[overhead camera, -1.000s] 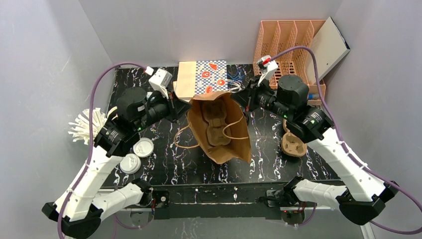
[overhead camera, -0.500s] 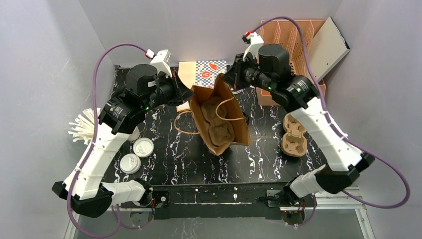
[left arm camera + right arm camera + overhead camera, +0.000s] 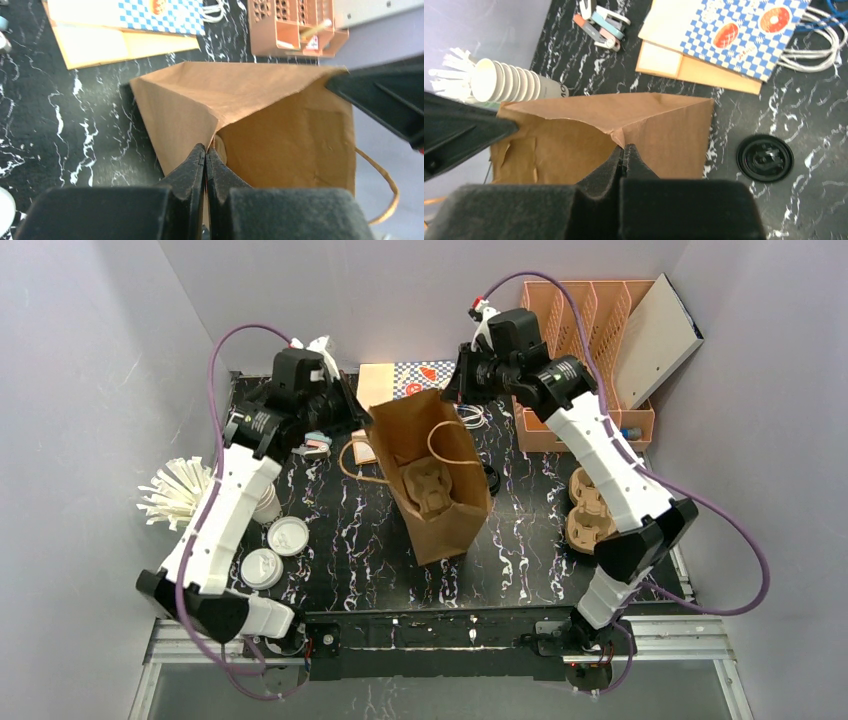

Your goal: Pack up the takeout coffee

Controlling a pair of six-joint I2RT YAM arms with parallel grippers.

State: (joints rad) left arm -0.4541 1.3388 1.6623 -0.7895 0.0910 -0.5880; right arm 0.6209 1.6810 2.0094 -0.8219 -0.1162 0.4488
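Observation:
A brown paper bag stands open in the middle of the table with a pulp cup carrier inside. My left gripper is shut on the bag's left rim. My right gripper is shut on the right rim, holding the mouth spread. Two loose white lids lie at the left front, apart from both grippers.
A second pulp carrier lies at the right. A black lid sits beside the bag. Stacked lidless cups and white sticks are at the left. A checkered bag, clips and an orange organizer are behind.
Both arms have come down and moved back with the bag's rim. The bag was already standing open and still is.

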